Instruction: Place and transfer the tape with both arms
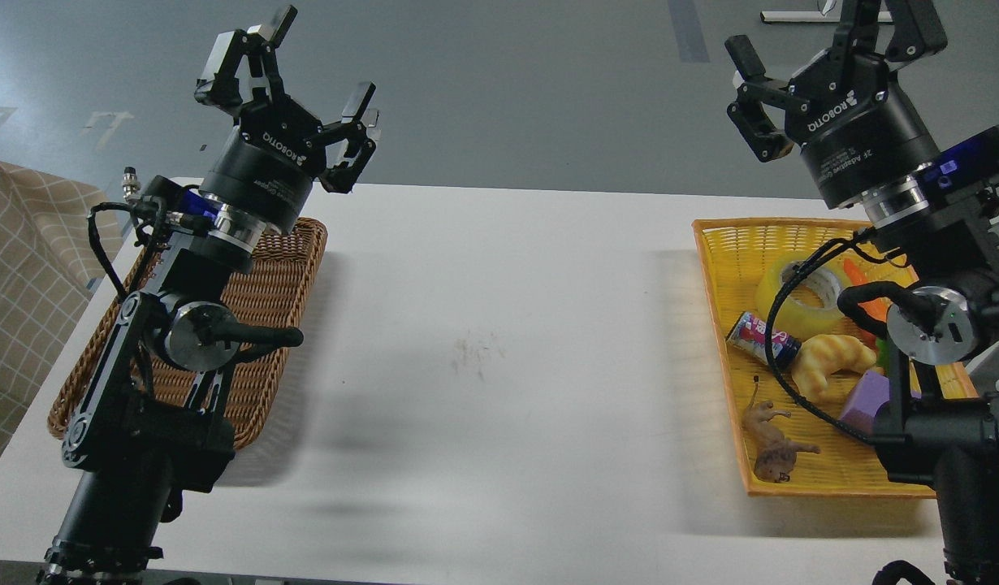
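Note:
The yellow translucent tape roll (pixel 794 302) with a grey core lies in the yellow basket (pixel 723 268) at the right, partly crossed by my right arm's cable. My left gripper (pixel 321 61) is open and empty, raised above the far end of the brown wicker basket (pixel 264 284). My right gripper (pixel 820 36) is open and empty, held high above the far end of the yellow basket, well above the tape. One right finger is cut off by the top edge.
The yellow basket also holds a small can (pixel 761 338), a croissant (pixel 830 362), a purple cube (pixel 867 400), an orange carrot (pixel 867 305) and a toy lion (pixel 771 443). The white table (pixel 499 341) lies between the baskets. A checked cloth (pixel 20 268) hangs at the left.

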You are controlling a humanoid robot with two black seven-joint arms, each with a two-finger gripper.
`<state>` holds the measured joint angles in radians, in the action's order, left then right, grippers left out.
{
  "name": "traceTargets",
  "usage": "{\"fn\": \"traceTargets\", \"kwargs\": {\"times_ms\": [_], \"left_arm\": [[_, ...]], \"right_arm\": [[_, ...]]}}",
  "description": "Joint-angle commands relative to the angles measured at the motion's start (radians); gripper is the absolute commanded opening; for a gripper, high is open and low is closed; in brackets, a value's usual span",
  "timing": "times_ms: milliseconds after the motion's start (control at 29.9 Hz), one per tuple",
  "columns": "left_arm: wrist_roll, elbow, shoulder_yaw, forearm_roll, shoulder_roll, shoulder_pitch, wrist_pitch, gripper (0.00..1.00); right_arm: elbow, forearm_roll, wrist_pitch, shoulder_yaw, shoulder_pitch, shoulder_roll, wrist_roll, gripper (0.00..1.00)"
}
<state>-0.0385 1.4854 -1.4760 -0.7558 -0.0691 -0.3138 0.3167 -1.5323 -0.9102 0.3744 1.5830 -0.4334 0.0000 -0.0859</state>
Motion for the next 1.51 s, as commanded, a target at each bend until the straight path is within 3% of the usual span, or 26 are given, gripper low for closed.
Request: {"fn": "traceTargets", "kwargs": {"times_ms": [0,1472], "left_arm": [[0.003,0.001,0.000,0.000,-0.003,-0.004,0.001,0.99],[0.008,0.001,0.002,0.003,-0.012,-0.011,0.004,0.99]], "right_arm": [[-0.003,0.001,0.000,-0.001,-0.001,0.000,0.000,1.00],[0.001,-0.042,0.001,-0.011,-0.010,-0.005,-0.002,1.00]]}}
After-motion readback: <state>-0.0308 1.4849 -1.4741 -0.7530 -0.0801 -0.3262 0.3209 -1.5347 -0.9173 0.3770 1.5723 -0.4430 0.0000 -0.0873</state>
